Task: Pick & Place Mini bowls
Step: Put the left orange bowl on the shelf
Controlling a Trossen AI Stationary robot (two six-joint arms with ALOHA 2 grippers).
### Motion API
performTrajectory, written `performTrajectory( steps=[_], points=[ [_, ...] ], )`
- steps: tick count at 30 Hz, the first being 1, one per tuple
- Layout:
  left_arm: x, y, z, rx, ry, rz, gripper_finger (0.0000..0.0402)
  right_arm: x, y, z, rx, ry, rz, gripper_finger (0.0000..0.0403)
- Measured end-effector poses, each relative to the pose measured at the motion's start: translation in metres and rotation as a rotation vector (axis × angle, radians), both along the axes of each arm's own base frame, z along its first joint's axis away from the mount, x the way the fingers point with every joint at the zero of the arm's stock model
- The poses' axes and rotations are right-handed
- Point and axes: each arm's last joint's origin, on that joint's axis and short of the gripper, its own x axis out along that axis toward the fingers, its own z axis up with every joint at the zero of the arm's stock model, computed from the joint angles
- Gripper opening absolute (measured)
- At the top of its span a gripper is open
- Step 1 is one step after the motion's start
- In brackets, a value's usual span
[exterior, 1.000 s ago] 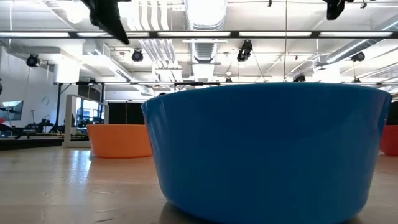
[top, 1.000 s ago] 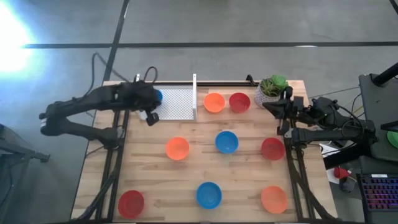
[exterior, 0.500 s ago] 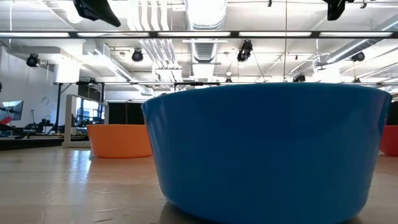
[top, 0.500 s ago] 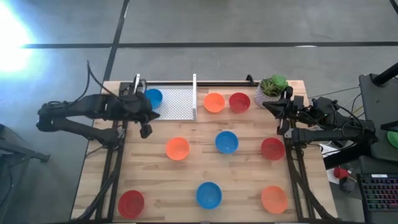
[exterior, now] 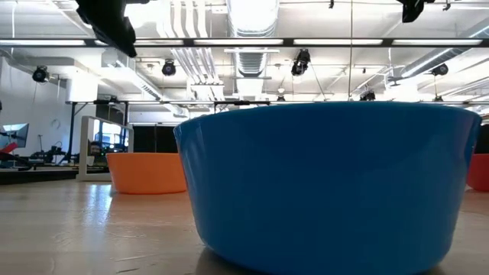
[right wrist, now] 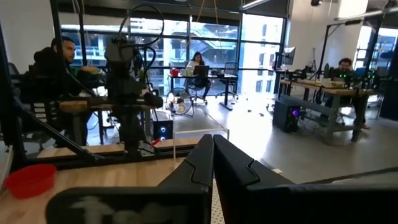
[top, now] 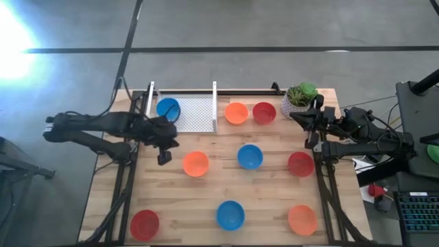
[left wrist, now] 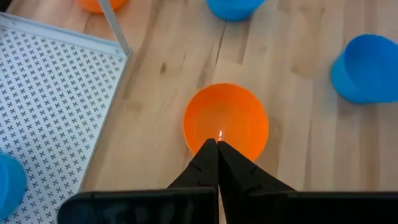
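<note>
Orange mini bowl (top: 195,164) sits at three o'clock of my left gripper (top: 164,158), fingers pressed together, empty.

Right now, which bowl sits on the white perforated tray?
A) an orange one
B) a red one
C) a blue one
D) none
C: in the high view a single blue bowl rests on the tray, near its left edge; the other bowls stand on the wooden table.
</note>
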Motion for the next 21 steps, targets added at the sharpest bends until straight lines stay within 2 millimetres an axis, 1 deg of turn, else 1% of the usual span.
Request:
performTrajectory(
  steps=[4, 11, 17, 21],
  points=[
    [0.004, 0.000, -0.006, 0.000, 0.027, -0.001, 0.0000, 0.000, 0.000, 0.000, -0.013, 0.003, -0.002, 0.0008],
    [0.012, 0.000, -0.014, 0.059, 0.073, -0.088, 0.0007, 0.000, 0.000, 0.000, -0.013, 0.003, -0.001, 0.0008],
    [0.023, -0.001, -0.021, 0.098, 0.096, -0.142, 0.0040, 0.000, 0.000, 0.000, -0.013, 0.004, -0.001, 0.0008],
    [0.034, -0.001, -0.030, 0.099, 0.107, -0.144, 0.0064, 0.000, 0.000, 0.000, -0.013, 0.004, -0.001, 0.0008]
  ],
)
